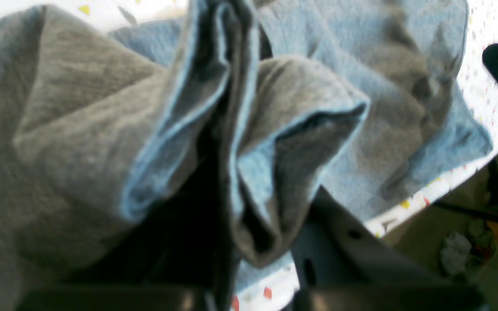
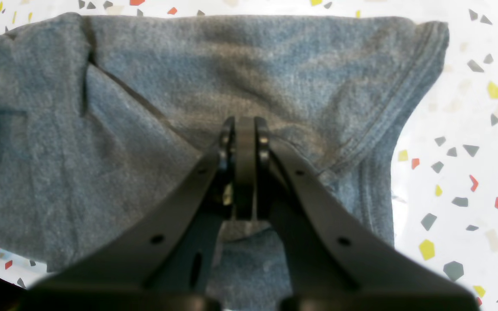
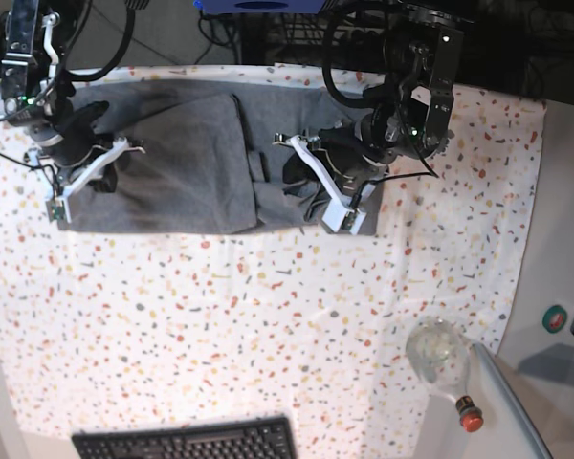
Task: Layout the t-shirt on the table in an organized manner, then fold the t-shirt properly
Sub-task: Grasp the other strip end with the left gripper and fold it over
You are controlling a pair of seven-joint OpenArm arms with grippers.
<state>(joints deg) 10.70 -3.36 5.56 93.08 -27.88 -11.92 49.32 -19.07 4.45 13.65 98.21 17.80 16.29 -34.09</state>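
Note:
The heather-grey t-shirt (image 3: 191, 163) lies along the far part of the speckled table (image 3: 268, 325), flat on its left part and crumpled at its right end. My left gripper (image 3: 320, 182) is at that crumpled end, shut on a bunched fold of the t-shirt (image 1: 249, 142) that stands up between its fingers (image 1: 339, 242) and hides the tips. My right gripper (image 2: 244, 127) is shut, its tips a little above the flat t-shirt (image 2: 188, 65) near a stitched hem (image 2: 378, 129). No cloth shows between its pads.
A clear bottle with a red cap (image 3: 445, 368) lies at the table's near right corner, beside the plain white counter (image 3: 545, 277). A black keyboard (image 3: 187, 442) sits at the near edge. The table's edge (image 1: 409, 207) runs close behind the left gripper.

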